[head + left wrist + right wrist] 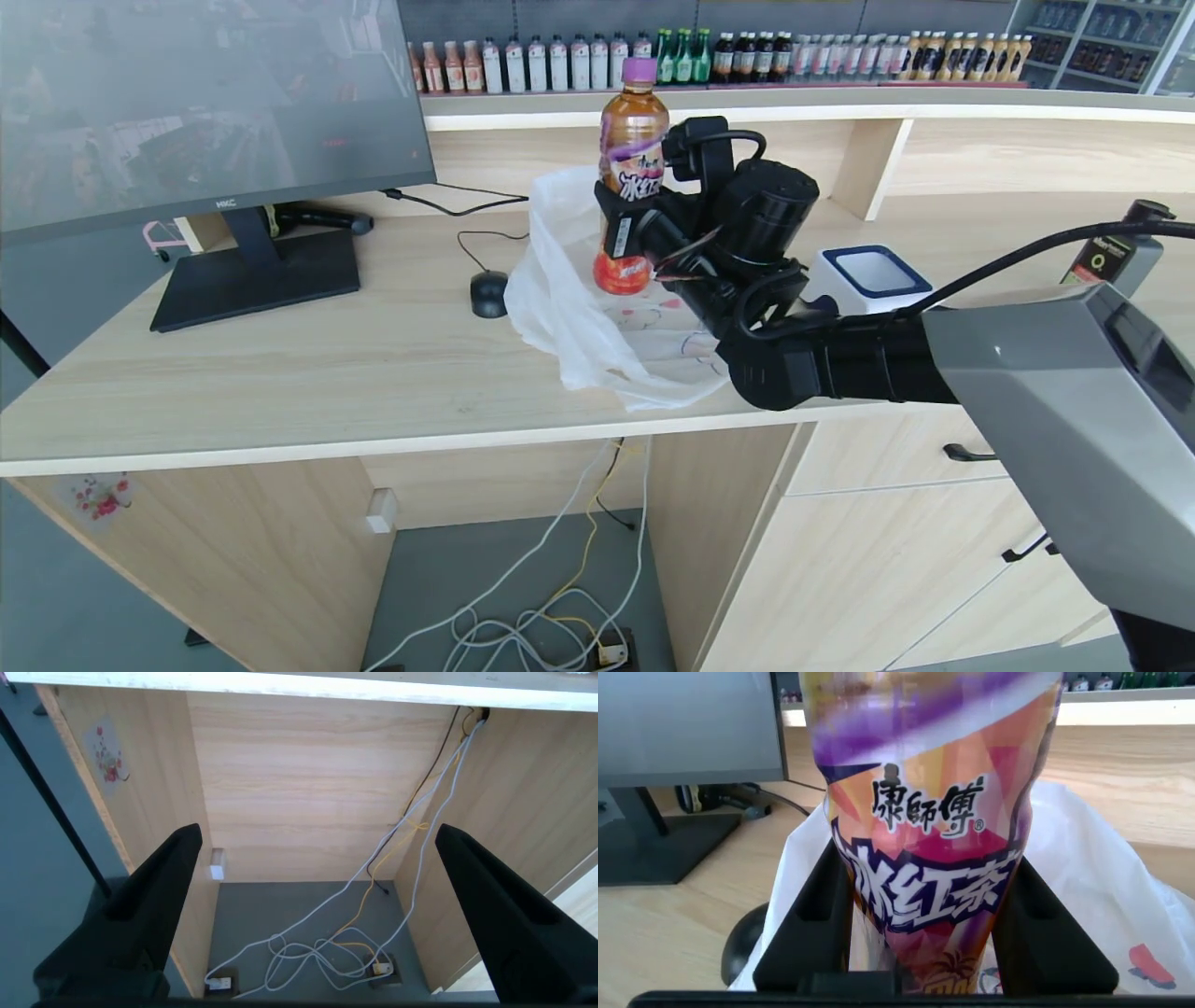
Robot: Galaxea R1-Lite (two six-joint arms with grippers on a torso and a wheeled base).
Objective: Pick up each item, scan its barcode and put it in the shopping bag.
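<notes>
Currently the bottle (633,149) stands upright, clamped at its lower half by the right gripper (624,222), whose jaws press on either side of the label. It hangs over the white shopping bag (579,327), toward the bag's 12 o'clock edge. On the counter (280,373), a mouse (488,292) lies at the bag's 9 o'clock and a scanner (873,275) at its 3 o'clock. The left gripper (318,854) is spread wide and holds nothing, in front of the counter facing loose cables (318,952).

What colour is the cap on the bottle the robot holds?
The bottle has a light purple cap; head view shows it best.
</notes>
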